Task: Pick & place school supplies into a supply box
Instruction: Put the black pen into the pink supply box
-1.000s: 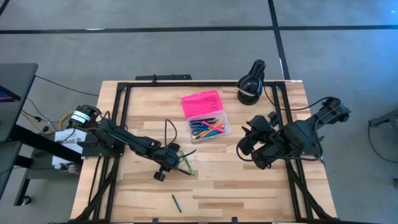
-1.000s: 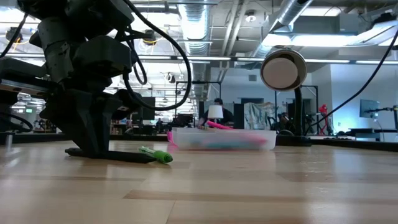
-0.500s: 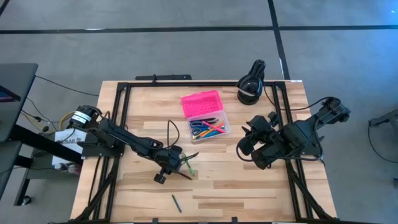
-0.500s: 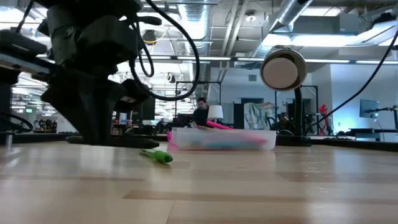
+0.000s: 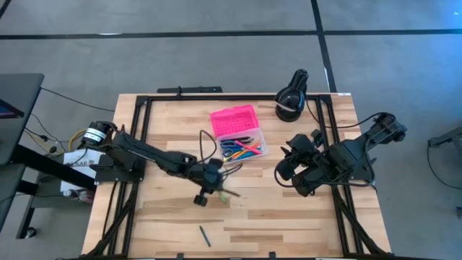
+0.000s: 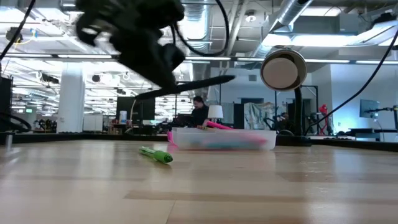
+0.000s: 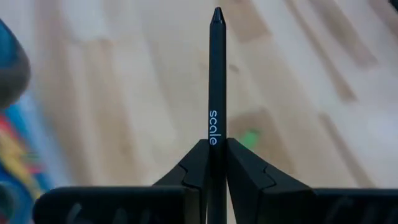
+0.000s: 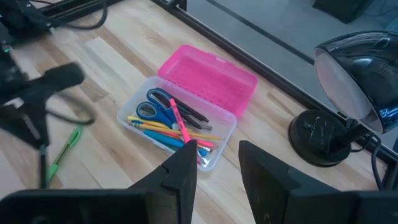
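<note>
High view — lamp (image 5: pixel 291 99) (black) beside box (image 5: pixel 240 137)

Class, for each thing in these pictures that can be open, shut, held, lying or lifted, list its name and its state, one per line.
Supply box: open, lid flipped back, supplies inside.
Black pen: held, lifted off the table.
Left gripper: shut on the black pen.
Right gripper: open, empty.
Green pen: lying on the table.
Dark pencil: lying on the table.

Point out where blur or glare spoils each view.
Low view: the left end effector is smeared by motion, the lamp face glows white. Left wrist view: the black pen is sharp, the table behind is blurred. Right wrist view: the left arm blurs. High view: sharp.
</note>
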You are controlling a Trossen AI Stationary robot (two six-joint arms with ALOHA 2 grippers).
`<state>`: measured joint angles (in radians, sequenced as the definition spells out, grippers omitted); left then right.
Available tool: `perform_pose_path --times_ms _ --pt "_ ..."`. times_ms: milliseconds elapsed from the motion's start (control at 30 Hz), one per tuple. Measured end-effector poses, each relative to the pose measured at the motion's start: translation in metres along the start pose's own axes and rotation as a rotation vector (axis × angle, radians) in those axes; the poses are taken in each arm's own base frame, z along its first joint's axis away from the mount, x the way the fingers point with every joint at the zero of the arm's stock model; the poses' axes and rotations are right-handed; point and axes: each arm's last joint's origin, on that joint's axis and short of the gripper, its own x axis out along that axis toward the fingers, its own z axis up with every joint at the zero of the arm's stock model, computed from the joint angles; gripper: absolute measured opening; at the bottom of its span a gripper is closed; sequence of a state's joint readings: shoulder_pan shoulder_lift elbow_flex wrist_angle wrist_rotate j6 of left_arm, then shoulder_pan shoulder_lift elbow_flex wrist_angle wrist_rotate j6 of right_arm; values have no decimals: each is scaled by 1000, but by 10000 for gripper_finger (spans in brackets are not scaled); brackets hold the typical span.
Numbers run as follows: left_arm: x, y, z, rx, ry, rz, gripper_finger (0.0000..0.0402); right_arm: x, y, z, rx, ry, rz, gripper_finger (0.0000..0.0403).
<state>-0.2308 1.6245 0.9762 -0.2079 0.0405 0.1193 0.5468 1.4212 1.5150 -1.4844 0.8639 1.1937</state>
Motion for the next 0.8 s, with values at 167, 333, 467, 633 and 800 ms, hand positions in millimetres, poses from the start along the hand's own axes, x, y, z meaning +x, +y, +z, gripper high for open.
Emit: perform_pose_path --times_ms 167,333,467,633,800 --pt "-8 37 8 -48 -33 95 35 0 0 0 -12 -3 -4 111" --pt "-16 83 4 -188 -98 209 36 0 0 1 -18 -26 -11 111" --pt "-24 115 -2 -281 -148 289 32 0 0 1 -19 -30 -12 111" --pt "-17 144 -14 -353 -169 302 32 1 -1 2 -22 -38 -23 111" --pt "14 157 -18 -413 -133 233 33 6 -2 3 -15 -28 -37 111"
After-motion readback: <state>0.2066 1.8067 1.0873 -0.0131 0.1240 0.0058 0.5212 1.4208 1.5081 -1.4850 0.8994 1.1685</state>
